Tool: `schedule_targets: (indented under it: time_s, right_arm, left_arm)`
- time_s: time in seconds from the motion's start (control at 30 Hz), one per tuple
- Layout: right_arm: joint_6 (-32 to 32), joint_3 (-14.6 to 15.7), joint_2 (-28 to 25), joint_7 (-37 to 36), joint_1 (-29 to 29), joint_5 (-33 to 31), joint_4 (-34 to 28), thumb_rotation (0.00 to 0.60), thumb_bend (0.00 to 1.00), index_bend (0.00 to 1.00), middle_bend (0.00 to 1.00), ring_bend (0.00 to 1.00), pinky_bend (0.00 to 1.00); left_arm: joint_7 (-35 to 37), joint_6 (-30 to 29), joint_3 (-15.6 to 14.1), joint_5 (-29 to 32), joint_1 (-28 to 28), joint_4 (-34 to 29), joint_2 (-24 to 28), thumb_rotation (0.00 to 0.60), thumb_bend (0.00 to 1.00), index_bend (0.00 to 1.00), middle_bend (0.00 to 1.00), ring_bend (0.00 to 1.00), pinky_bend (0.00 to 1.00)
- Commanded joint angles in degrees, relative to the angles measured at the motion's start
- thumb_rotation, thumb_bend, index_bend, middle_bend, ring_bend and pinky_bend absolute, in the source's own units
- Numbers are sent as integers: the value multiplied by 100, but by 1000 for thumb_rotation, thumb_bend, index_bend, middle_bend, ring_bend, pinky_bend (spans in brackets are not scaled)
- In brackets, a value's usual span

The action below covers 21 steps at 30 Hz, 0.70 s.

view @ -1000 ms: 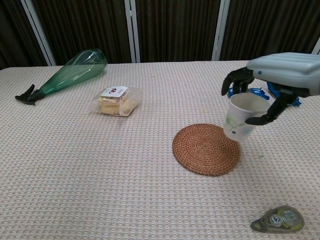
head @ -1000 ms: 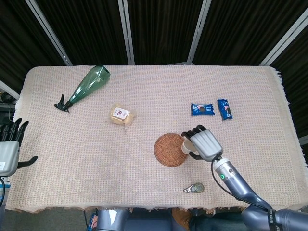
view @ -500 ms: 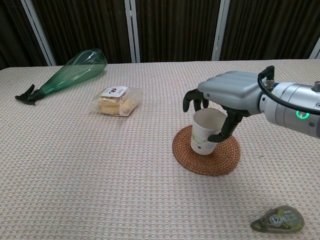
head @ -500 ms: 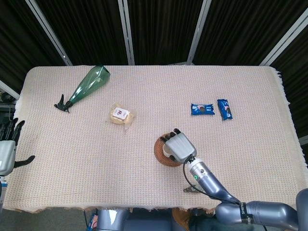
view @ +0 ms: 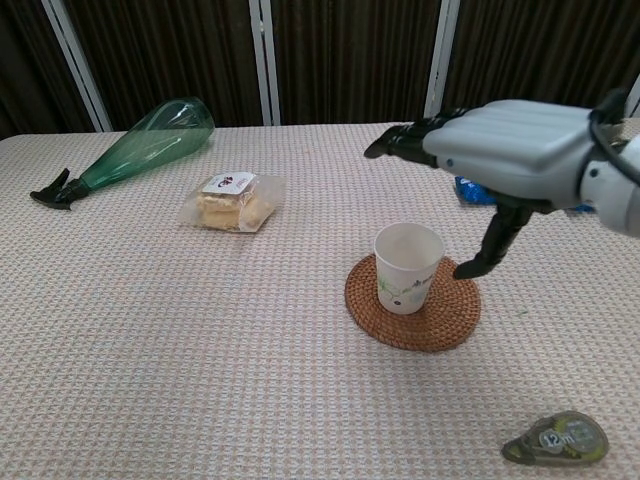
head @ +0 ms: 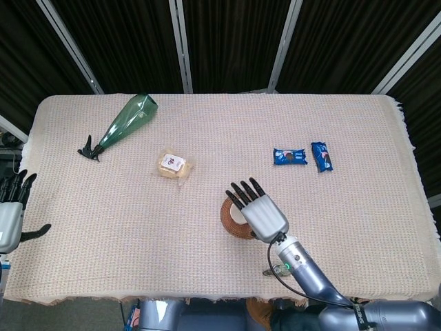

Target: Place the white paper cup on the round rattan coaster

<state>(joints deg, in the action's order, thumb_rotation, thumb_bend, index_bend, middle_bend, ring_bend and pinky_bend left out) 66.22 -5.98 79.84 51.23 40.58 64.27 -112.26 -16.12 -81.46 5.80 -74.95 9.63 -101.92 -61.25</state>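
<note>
The white paper cup (view: 407, 267) stands upright on the round rattan coaster (view: 440, 318) near the table's middle. In the head view only a sliver of the cup (head: 236, 215) and the coaster's left part (head: 228, 214) show under my right hand (head: 259, 211). My right hand (view: 505, 150) hovers above and to the right of the cup with its fingers spread, holding nothing; its thumb hangs down beside the cup without touching it. My left hand (head: 12, 214) rests open at the table's far left edge, far from the cup.
A green glass bottle (head: 124, 125) lies on its side at the back left. A wrapped snack (head: 173, 165) sits left of the coaster. Two blue packets (head: 303, 156) lie at the back right. A correction tape lies near the front right edge.
My right hand carried the cup leftward onto the coaster, then let go and rose with its fingers spread. The cup now stands free. The left hand stayed put.
</note>
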Motion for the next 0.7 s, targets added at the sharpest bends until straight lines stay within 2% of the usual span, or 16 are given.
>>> schedule_targets:
  time_s: [0.03, 0.17, 0.3, 0.5, 0.57, 0.7]
  right_arm:
    - [740, 435, -716, -202, -582, 816, -515, 600, 0, 0, 0, 0, 0]
    - [1441, 971, -1210, -1176, -1291, 1670, -347, 600, 0, 0, 0, 0, 0]
    - [2133, 1332, -1382, -2330, -1880, 2389, 294, 600, 0, 0, 0, 0, 0]
    - [2863, 1401, -1290, -3416, -2402, 2783, 1064, 600, 0, 0, 0, 0, 0]
    - [2989, 1348, -1236, -3559, -2511, 2854, 1357, 600, 0, 0, 0, 0, 0]
    - [3026, 1259, -1227, -3626, -2589, 2828, 1557, 600, 0, 0, 0, 0, 0]
  left_arm:
    - [74, -68, -38, -92, -48, -34, 33, 600, 0, 0, 0, 0, 0]
    - [195, -156, -129, -269, -127, -66, 73, 600, 0, 0, 0, 0, 0]
    - [249, -258, -213, -406, -215, -88, 94, 600, 0, 0, 0, 0, 0]
    - [359, -399, -247, -554, -293, -52, 100, 600, 0, 0, 0, 0, 0]
    - [378, -395, -256, -590, -293, -27, 93, 600, 0, 0, 0, 0, 0]
    - [354, -372, -268, -619, -285, 0, 75, 600, 0, 0, 0, 0, 0]
